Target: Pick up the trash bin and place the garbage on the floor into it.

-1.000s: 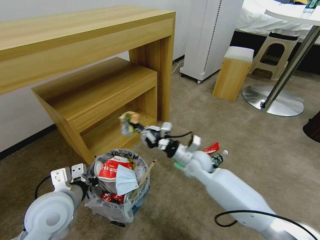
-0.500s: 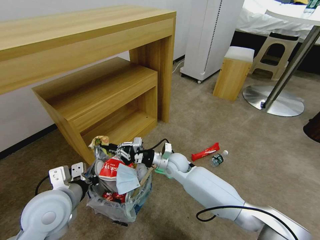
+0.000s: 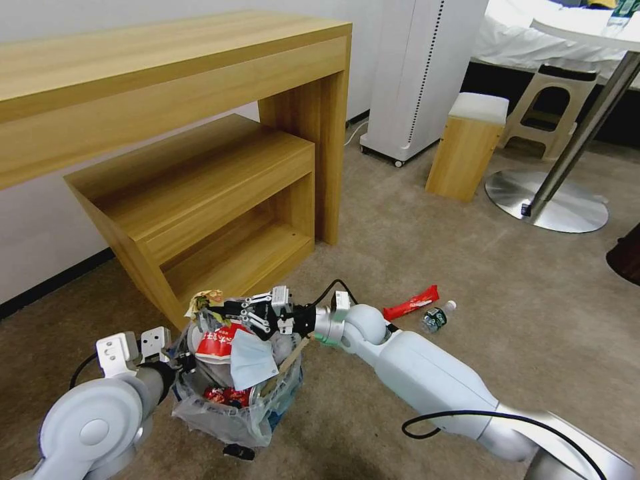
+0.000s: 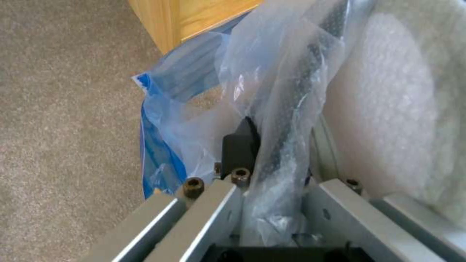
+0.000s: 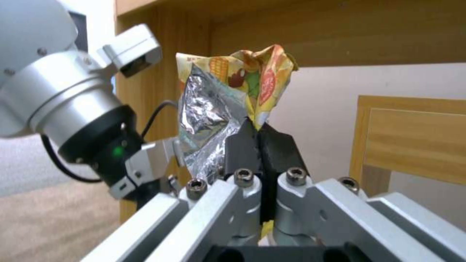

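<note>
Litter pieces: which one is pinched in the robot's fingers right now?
The crumpled yellow foil-lined wrapper, pinched over the trash bin. The red wrapper and small bottle lie on the floor.

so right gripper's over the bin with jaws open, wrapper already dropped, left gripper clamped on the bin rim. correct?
Not quite. The right gripper is over the bin, but its jaws are shut on the wrapper; nothing has been dropped. The right wrist view shows the black pads pinching the crumpled foil packet. The left gripper is clamped on the bin rim, as you said.
</note>
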### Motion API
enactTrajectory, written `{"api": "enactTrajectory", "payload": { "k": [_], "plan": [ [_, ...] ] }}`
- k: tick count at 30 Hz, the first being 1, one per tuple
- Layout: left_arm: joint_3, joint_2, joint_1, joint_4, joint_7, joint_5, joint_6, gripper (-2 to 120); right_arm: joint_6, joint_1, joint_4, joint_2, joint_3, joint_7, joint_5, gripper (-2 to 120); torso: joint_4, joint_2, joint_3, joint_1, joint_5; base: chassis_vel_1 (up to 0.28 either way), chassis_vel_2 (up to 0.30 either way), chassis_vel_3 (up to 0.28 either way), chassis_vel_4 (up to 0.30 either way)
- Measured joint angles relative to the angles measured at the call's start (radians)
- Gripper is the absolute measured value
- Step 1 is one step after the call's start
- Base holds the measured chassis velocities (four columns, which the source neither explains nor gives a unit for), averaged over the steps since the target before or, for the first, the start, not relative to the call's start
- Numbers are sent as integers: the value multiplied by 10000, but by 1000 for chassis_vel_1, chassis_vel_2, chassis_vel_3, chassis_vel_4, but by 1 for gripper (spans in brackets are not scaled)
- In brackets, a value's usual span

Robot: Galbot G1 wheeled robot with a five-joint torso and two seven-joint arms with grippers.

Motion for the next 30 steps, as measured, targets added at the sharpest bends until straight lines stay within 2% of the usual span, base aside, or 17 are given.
{"api": "enactTrajectory", "payload": {
  "k": [5, 13, 19, 28, 29, 30],
  "plan": [
    [34, -52, 6, -38, 17, 12, -1, 0, 99, -23, -142, 46, 3, -231, -260, 0, 0, 0, -1, 0, 0, 0, 0, 0, 0],
    [-11, -47, 35, -32, 44, 57, -6, 0, 238, 37, -416, 379, -304, -1387, 44, 0, 1, 0, 0, 0, 0, 0, 0, 0, 0],
    [-98, -14, 56, -95, 52, 58, -12, 0, -4, 147, -550, 378, -335, -2024, -51, 0, 1, 0, 0, 0, 0, 0, 0, 0, 0],
    [-116, -77, 94, -116, 57, 99, -19, 0, -121, 114, -612, 221, -159, -2269, -160, 0, 0, -1, 0, 0, 0, 0, 0, 0, 0],
    [-117, -81, 102, -117, 57, 119, -20, 0, -131, 86, -589, 218, -148, -2282, -119, 7, 0, 0, 0, 0, 0, 0, 0, 0, 0],
    [-117, -81, 102, -117, 57, 119, -20, 0, -131, 86, -589, 218, -148, -2282, -119, 7, 0, 0, 0, 0, 0, 0, 0, 0, 0]
  ]
}}
